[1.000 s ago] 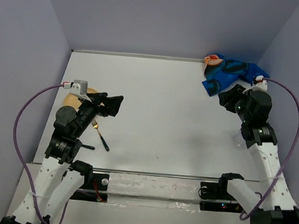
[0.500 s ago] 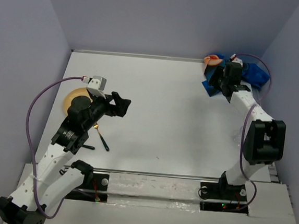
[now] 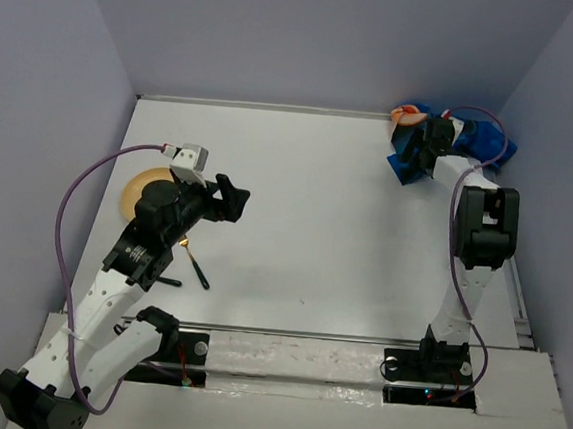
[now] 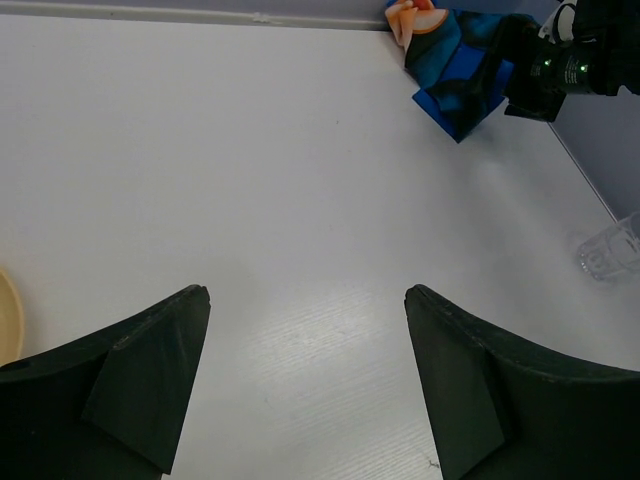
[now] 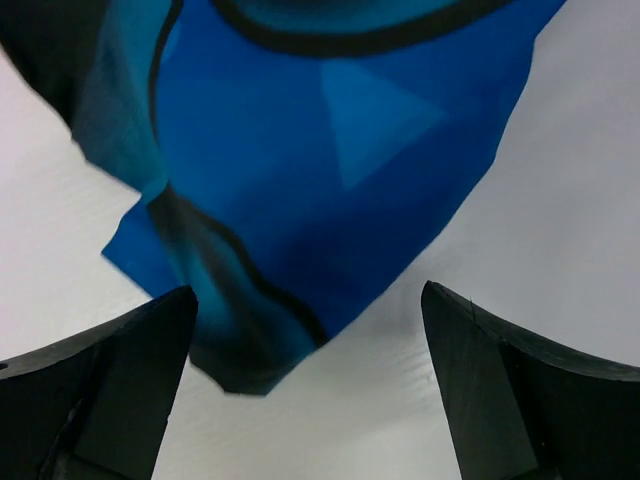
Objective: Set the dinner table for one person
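Note:
The dinner table (image 3: 315,227) is a large white top. A crumpled blue cartoon-print placemat (image 3: 474,141) lies in its back right corner. My right gripper (image 3: 410,153) hangs open just above the mat's near left corner. In the right wrist view that blue corner (image 5: 300,180) lies between the spread fingers (image 5: 110,370), which do not touch it. My left gripper (image 3: 233,198) is open over bare table to the right of a tan plate (image 3: 146,187). Nothing sits between its fingers (image 4: 140,370).
A gold-headed fork with a black handle (image 3: 195,262) lies in front of the plate, and a second dark utensil (image 3: 165,281) lies beside the left arm. A clear glass (image 4: 605,255) stands near the right edge. Purple walls close in the table on three sides.
My right arm has stretched out to the back right corner and its jaws have opened wide over the placemat. My left arm has swung a little right, off the plate.

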